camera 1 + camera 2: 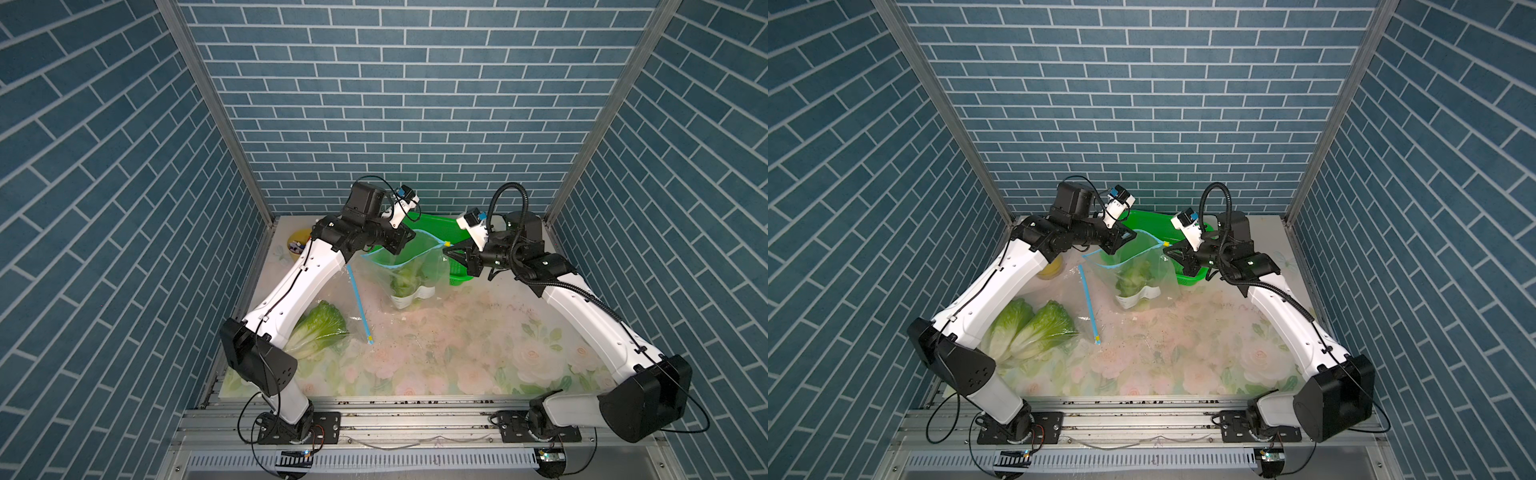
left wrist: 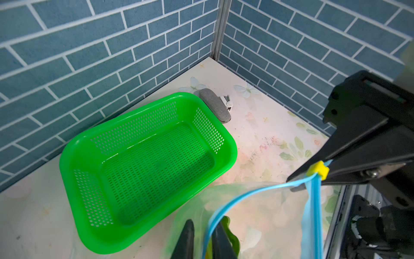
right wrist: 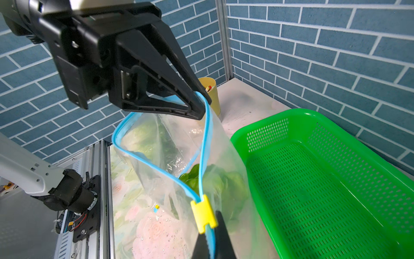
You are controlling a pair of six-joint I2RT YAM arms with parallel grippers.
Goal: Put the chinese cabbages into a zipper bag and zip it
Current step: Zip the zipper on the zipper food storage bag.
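A clear zipper bag (image 1: 417, 262) (image 1: 1144, 266) with a blue zip strip hangs open-mouthed between both grippers. One of the chinese cabbages (image 1: 404, 281) (image 3: 228, 183) stands inside it. My right gripper (image 3: 211, 233) (image 1: 451, 249) is shut on the strip just behind the yellow slider (image 3: 203, 213) (image 2: 318, 169). My left gripper (image 2: 206, 226) (image 1: 1115, 249) stands slightly open, with the opposite rim running between its fingers. Two more cabbages (image 1: 1007, 328) (image 1: 1046, 328) lie at the front left, beside the left arm.
A second clear bag with a blue strip (image 1: 359, 307) lies flat next to the loose cabbages. An empty green mesh basket (image 2: 139, 127) (image 3: 336, 179) sits at the back, just behind the held bag. A yellow cup (image 1: 297, 243) stands back left, and a grey object (image 2: 215, 107) lies at the right end of the basket.
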